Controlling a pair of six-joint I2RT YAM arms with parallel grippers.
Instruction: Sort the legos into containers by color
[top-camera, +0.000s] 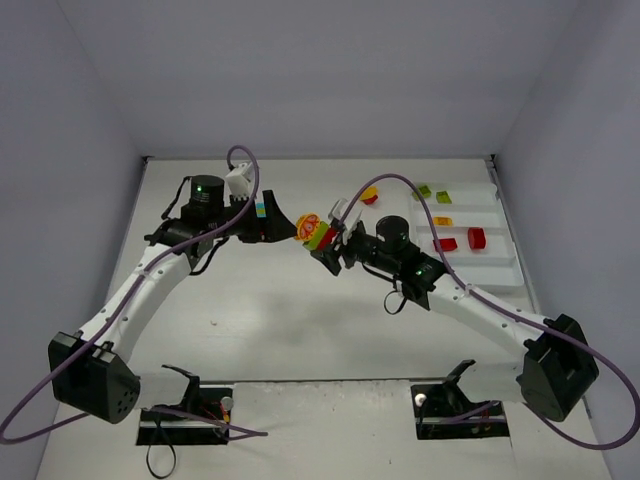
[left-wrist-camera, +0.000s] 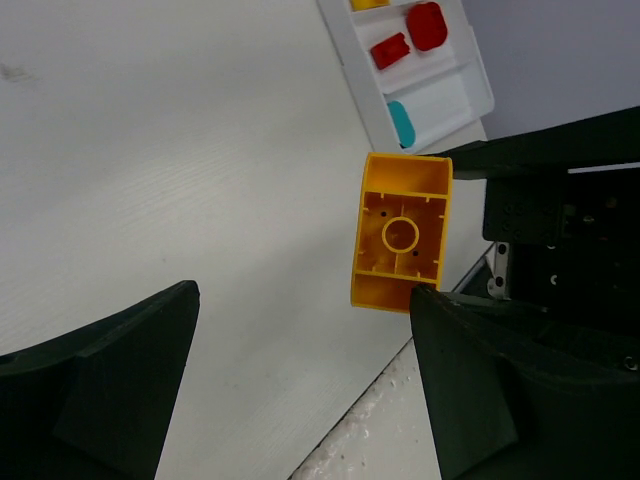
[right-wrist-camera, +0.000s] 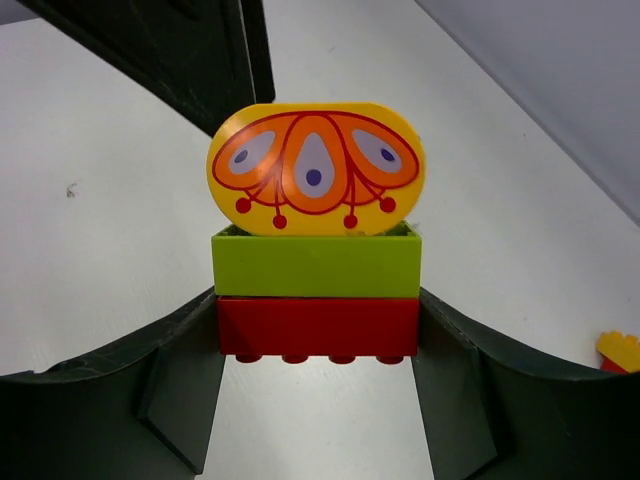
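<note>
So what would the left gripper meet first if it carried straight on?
Probably the yellow brick of the stack the right gripper holds, just ahead of the open left gripper; depth unclear.

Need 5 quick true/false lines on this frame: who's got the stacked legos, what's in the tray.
1. The right gripper holds a stack of yellow, green and red pieces. True.
2. The left gripper is clamped on that stack. False: its jaws stand wide open.
3. Two red bricks lie in the tray. True.
4. The right gripper clamps the stack by its green brick. False: it clamps the red brick at the end; the green one is in the middle.
5. Every lego outside the grippers is in the tray. False: a yellow-and-red piece lies on the table, outside the tray.
</note>
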